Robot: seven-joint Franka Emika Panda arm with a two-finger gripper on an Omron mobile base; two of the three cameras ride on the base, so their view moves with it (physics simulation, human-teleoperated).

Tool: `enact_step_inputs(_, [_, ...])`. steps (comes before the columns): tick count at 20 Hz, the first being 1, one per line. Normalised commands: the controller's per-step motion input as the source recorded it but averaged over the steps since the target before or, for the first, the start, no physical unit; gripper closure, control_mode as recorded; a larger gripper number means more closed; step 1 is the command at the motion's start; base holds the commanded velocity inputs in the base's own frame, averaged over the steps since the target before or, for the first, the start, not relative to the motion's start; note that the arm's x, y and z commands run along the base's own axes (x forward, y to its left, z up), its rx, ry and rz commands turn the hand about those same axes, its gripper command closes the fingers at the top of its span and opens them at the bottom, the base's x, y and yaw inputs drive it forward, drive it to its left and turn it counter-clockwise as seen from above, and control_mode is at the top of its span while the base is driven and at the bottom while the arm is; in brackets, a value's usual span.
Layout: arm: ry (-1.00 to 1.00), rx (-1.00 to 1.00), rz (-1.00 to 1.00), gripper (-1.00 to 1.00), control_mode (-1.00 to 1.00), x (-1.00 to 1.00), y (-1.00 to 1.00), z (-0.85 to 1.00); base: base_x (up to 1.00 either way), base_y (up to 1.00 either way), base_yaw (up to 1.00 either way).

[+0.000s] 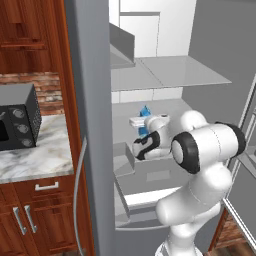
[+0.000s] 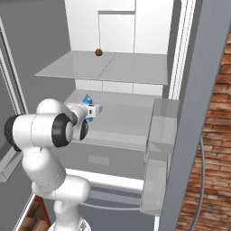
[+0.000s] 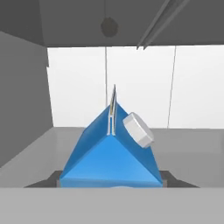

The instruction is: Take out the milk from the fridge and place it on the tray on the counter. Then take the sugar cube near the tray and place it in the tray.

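The milk [image 1: 145, 112] [image 2: 86, 99], a blue carton with a gabled top and a white cap, stands at the middle shelf inside the open fridge [image 1: 92, 100]. In the hand view the milk [image 3: 109, 153] is close up, with a dark fingertip against each lower side. My gripper [image 1: 142, 122] [image 2: 92, 109] [image 3: 110, 179] reaches into the fridge and is shut on the carton's body. The counter [image 1: 35, 150] lies to the fridge's left. The tray and the sugar cube are out of view.
A black microwave [image 1: 17, 122] sits on the counter. A small brown round thing [image 2: 98, 52] lies at the back of the upper shelf [image 2: 113, 67]. Door bins [image 2: 158, 135] flank the shelf on the right, and the open door's curved handle [image 1: 79, 190] hangs nearby.
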Motion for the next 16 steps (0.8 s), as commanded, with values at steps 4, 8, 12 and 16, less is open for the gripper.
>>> enact_step_inputs(4, [0.0,0.0,-0.05,1.0,-1.0,-0.99,0.0,0.41,0.0,0.0,0.0])
enact_step_inputs(8, [0.0,0.0,-0.06,1.0,-1.0,-0.97,0.0,0.63,0.0,0.0,0.0])
enact_step_inputs(12, [0.0,0.0,-0.07,1.0,-1.0,-0.79,-0.03,0.96,0.0,0.0,0.0])
enact_step_inputs(16, [0.11,0.0,-0.12,1.0,-1.0,-0.59,0.0,0.94,0.0,0.0,0.0])
